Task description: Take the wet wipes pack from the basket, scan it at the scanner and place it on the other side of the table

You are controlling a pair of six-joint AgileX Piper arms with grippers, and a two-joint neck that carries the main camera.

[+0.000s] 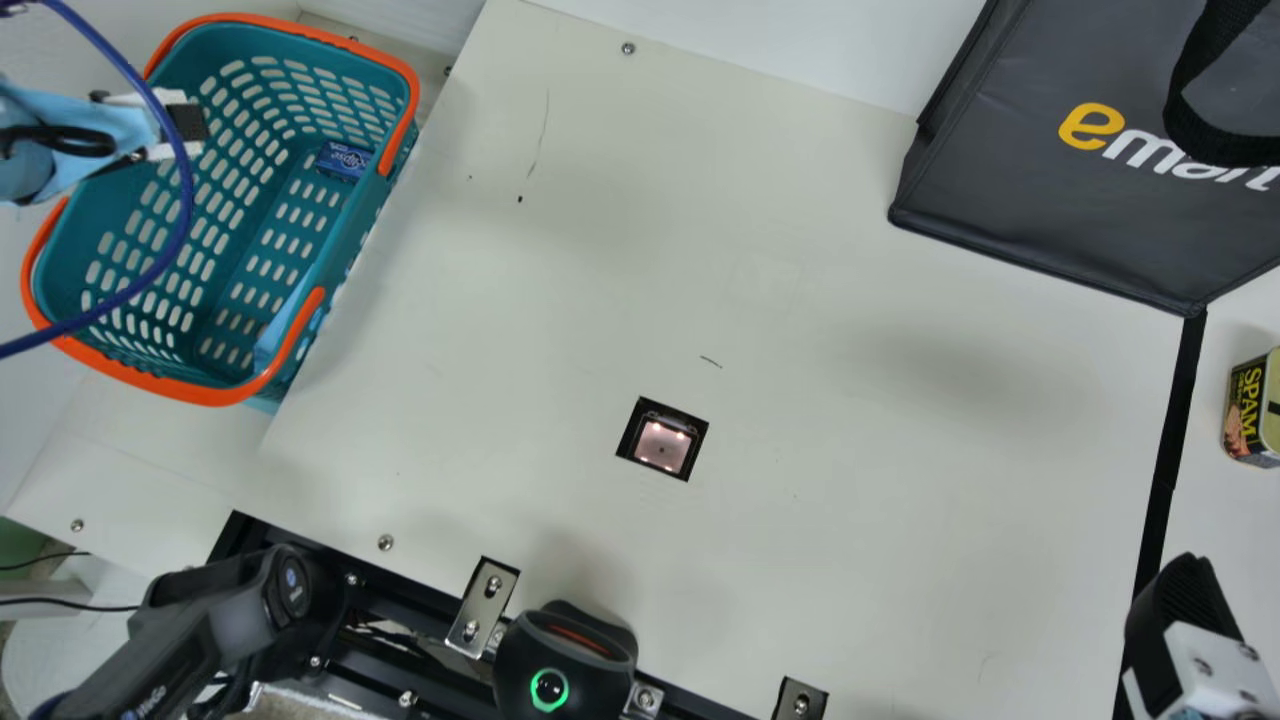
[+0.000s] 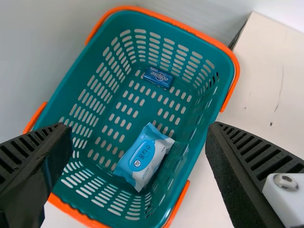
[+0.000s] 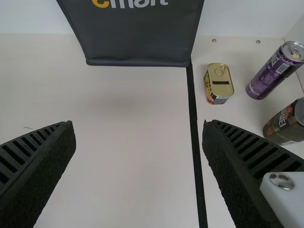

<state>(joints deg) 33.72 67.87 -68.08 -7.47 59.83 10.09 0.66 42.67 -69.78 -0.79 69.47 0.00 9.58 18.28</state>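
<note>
We were at the picking step: our left claw point(image 2: 141, 125), released over the basket point(image 1: 210, 396), needed lowering to the wet wipes pack point(image 2: 144, 156); our right claw point(image 3: 137, 122) was released.

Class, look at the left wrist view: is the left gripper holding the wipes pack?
No, the wipes pack lies in the basket, and the left gripper is open with nothing between its fingers.

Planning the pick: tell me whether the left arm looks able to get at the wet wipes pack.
Probably yes: the left gripper is open over the basket, and the pack lies uncovered, though near the basket's side.
</note>
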